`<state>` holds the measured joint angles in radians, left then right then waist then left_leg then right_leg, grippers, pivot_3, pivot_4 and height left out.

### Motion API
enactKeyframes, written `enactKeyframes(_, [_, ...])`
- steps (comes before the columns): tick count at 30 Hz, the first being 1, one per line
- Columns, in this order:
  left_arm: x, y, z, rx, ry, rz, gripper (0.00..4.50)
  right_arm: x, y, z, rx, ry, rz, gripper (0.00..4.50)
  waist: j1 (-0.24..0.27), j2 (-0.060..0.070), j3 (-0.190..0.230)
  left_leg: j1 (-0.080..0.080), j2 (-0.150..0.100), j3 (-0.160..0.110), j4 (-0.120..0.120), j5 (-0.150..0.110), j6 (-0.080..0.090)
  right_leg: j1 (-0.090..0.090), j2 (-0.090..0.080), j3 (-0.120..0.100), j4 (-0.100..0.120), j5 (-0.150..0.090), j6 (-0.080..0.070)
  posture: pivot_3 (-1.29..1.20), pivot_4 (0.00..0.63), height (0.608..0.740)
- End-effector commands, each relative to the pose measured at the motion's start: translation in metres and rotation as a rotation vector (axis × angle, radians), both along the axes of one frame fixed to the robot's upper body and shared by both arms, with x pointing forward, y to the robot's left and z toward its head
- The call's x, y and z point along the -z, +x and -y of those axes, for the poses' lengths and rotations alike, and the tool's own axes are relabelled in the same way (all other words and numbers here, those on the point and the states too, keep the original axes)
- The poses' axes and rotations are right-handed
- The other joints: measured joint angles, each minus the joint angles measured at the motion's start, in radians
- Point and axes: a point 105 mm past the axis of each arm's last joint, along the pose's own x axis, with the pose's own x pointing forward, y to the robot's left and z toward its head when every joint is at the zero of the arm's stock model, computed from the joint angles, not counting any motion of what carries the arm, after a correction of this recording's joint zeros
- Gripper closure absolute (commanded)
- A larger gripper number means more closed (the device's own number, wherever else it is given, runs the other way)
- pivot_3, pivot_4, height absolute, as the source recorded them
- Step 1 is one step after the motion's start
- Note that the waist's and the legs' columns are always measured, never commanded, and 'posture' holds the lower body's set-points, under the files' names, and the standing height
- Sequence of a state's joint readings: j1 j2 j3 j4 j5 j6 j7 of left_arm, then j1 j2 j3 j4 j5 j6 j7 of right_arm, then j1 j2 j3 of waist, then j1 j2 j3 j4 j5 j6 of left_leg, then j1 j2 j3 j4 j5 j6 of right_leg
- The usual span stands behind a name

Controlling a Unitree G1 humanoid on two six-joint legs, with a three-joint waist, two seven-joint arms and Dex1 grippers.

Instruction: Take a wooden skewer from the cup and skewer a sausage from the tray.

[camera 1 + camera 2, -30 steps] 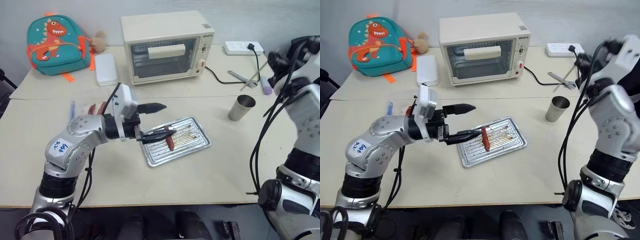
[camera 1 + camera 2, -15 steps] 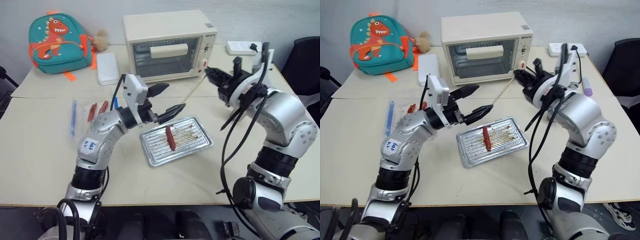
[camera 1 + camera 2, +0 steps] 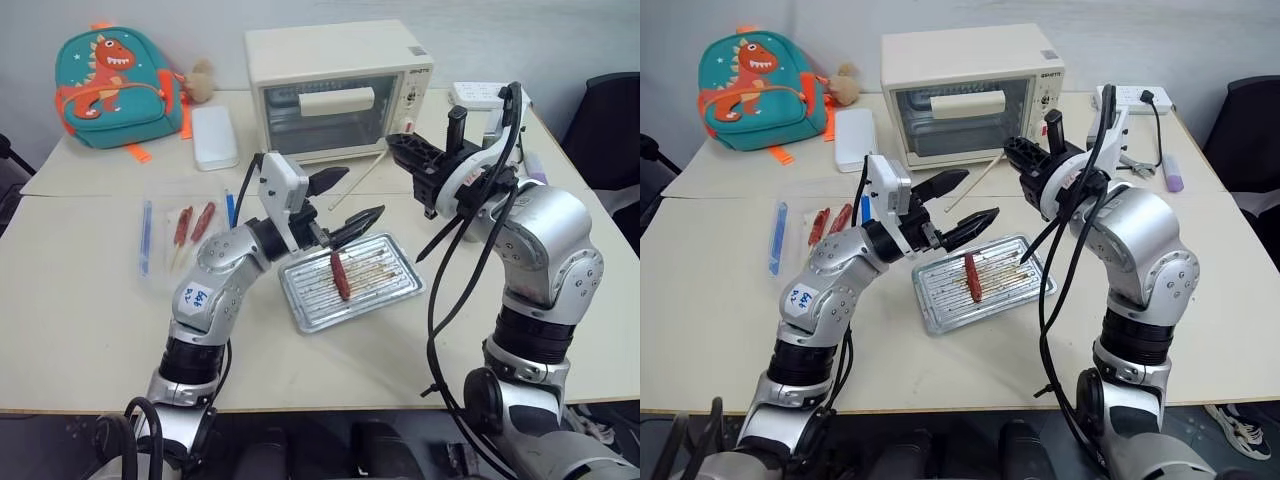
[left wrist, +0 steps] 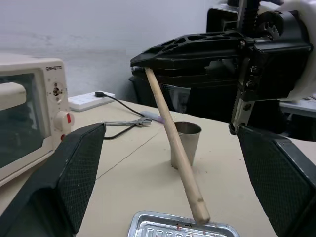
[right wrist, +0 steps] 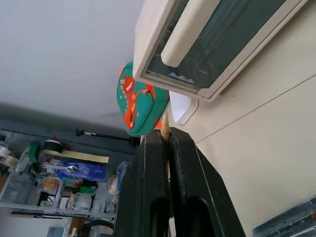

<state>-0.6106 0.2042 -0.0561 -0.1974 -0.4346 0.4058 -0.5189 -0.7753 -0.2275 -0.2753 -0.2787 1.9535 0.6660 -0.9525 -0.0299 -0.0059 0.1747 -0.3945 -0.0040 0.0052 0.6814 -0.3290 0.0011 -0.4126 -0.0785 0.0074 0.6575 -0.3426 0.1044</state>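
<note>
left gripper (image 3: 352,203): jaws spread wide, grasping nothing, held above the far left part of the tray.
right gripper (image 3: 398,148): jaws clenched on the wooden skewer (image 4: 173,139), raised in front of the oven (image 3: 337,88).
wooden skewer: slants from the right jaws down toward the left gripper, its free end between the open left jaws.
sausage (image 3: 341,275): lies on the tray (image 3: 393,284), under the left gripper.
tray: on the table (image 3: 80,320), near the middle.
cup (image 4: 186,143): upright on the table, behind the skewer.
</note>
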Motion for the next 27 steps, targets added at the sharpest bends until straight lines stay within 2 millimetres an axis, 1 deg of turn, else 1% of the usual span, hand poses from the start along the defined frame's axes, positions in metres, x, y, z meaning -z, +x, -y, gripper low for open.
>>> enactKeyframes(1, [-0.016, -0.009, -0.004, -0.024, -0.052, 0.055, 0.84, -0.013, -0.01, -0.001, -0.007, 0.005, 0.069, 4.5, 0.0, 0.0, 0.0, 0.0, 0.0, 0.0, 0.0, 0.0, 0.0, 0.0, 0.0, 0.0, 0.0, 0.0, 0.0, 0.0, 0.15, 0.74])
enactKeyframes(4, [-0.014, -0.012, -0.004, -0.027, -0.058, 0.048, 1.47, -0.014, -0.01, 0.0, -0.006, 0.003, 0.071, 4.5, 0.0, 0.0, 0.0, 0.0, 0.0, 0.0, 0.0, 0.0, 0.0, 0.0, 0.0, 0.0, 0.0, 0.0, 0.0, 0.0, 0.15, 0.74])
enactKeyframes(6, [-0.013, -0.013, -0.003, -0.027, -0.058, 0.038, 2.06, -0.014, -0.009, 0.0, -0.005, 0.004, 0.073, 4.5, 0.0, 0.0, 0.0, 0.0, 0.0, 0.0, 0.0, 0.0, 0.0, 0.0, 0.0, 0.0, 0.0, 0.0, 0.0, 0.0, 0.15, 0.74])
enactKeyframes(7, [-0.012, -0.013, -0.003, -0.027, -0.057, 0.034, 2.25, -0.014, -0.009, 0.0, -0.005, 0.007, 0.074, 4.5, 0.0, 0.0, 0.0, 0.0, 0.0, 0.0, 0.0, 0.0, 0.0, 0.0, 0.0, 0.0, 0.0, 0.0, 0.0, 0.0, 0.15, 0.74])
enactKeyframes(13, [-0.011, -0.013, 0.002, -0.033, -0.053, 0.018, 3.75, -0.015, -0.008, 0.001, -0.006, 0.017, 0.076, 4.5, 0.001, 0.0, 0.0, -0.001, 0.0, -0.001, 0.0, 0.0, 0.0, 0.0, 0.0, -0.001, -0.001, 0.0, 0.0, 0.0, 0.15, 0.74])
enactKeyframes(20, [-0.011, -0.012, 0.004, -0.037, -0.055, 0.014, 3.75, -0.013, -0.007, 0.003, -0.002, 0.025, 0.074, 4.5, 0.001, 0.0, 0.0, -0.001, 0.0, -0.001, 0.0, 0.0, 0.0, 0.0, 0.0, -0.001, -0.001, 0.0, 0.0, 0.0, 0.15, 0.74])
enactKeyframes(27, [-0.016, -0.01, 0.006, -0.041, -0.082, 0.022, 3.75, -0.013, -0.006, 0.006, 0.002, 0.024, 0.076, 4.5, 0.002, 0.0, 0.0, -0.001, 0.0, -0.001, 0.0, 0.0, 0.0, 0.0, 0.0, -0.001, -0.001, 0.0, 0.0, 0.0, 0.15, 0.74])
